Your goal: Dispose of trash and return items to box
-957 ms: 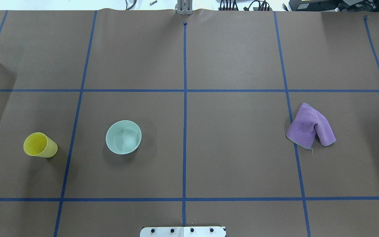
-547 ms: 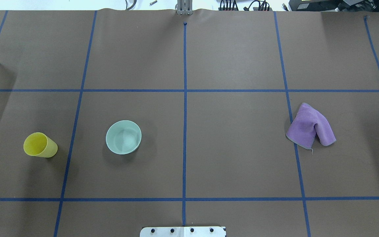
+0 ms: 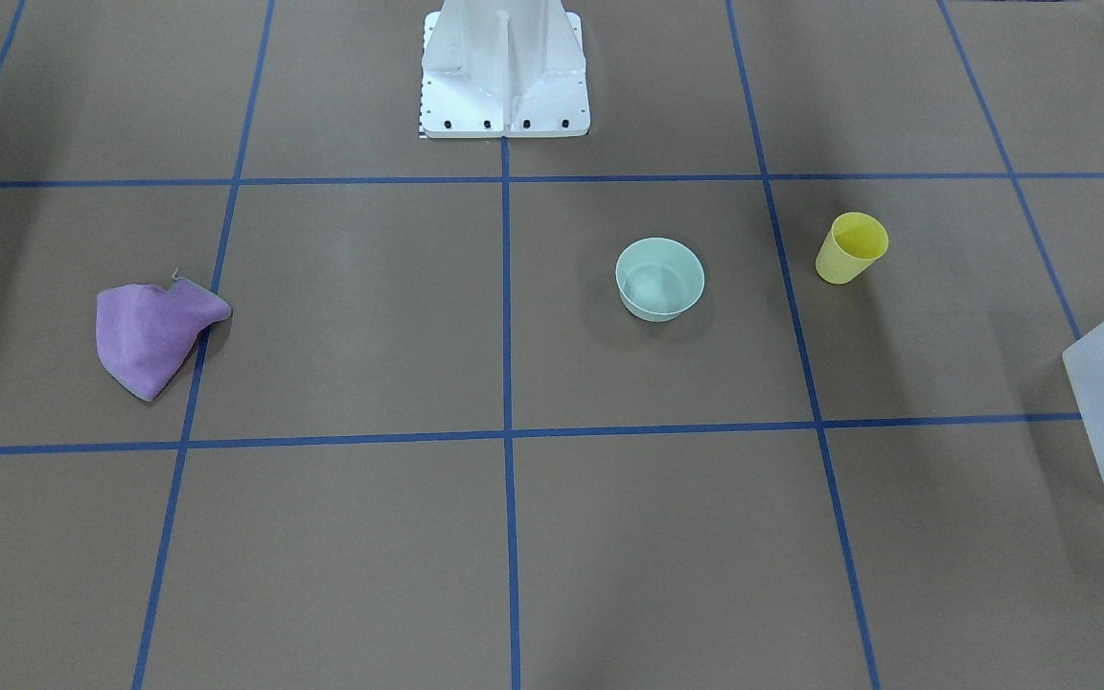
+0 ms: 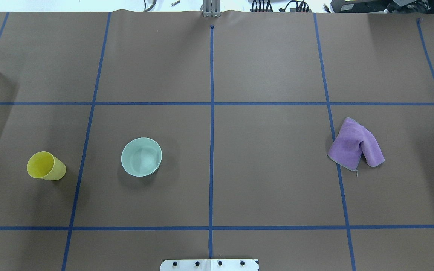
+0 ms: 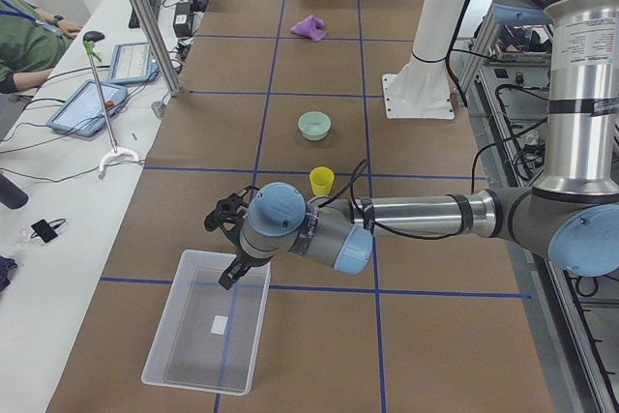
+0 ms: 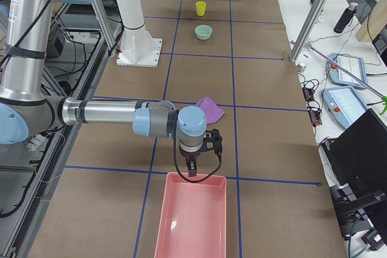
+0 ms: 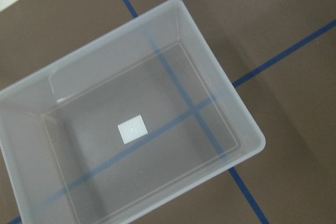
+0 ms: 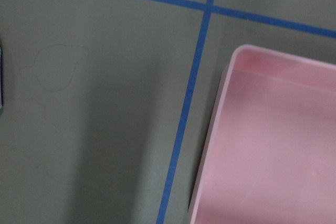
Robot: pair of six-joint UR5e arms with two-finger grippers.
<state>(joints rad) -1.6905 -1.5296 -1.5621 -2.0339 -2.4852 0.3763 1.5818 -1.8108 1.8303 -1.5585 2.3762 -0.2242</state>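
The yellow cup point(image 4: 46, 166) stands upright on the robot's left side of the table, with a mint-green bowl point(image 4: 141, 157) beside it. A purple cloth point(image 4: 355, 143) lies crumpled on the right side. The translucent box point(image 5: 162, 321) sits at the table's left end and fills the left wrist view point(image 7: 247, 129); it holds only a small white label. My left gripper point(image 5: 230, 273) hangs over the box's edge nearest the cup. My right gripper point(image 6: 192, 172) hangs over the near rim of a pink bin point(image 6: 159, 228). I cannot tell whether either gripper is open or shut.
The white robot pedestal point(image 3: 504, 77) stands at the table's robot-side edge. The pink bin sits at the right end and also shows in the right wrist view point(image 8: 220, 108). Blue tape lines grid the brown table. Operators' tablets and cables lie on the side bench.
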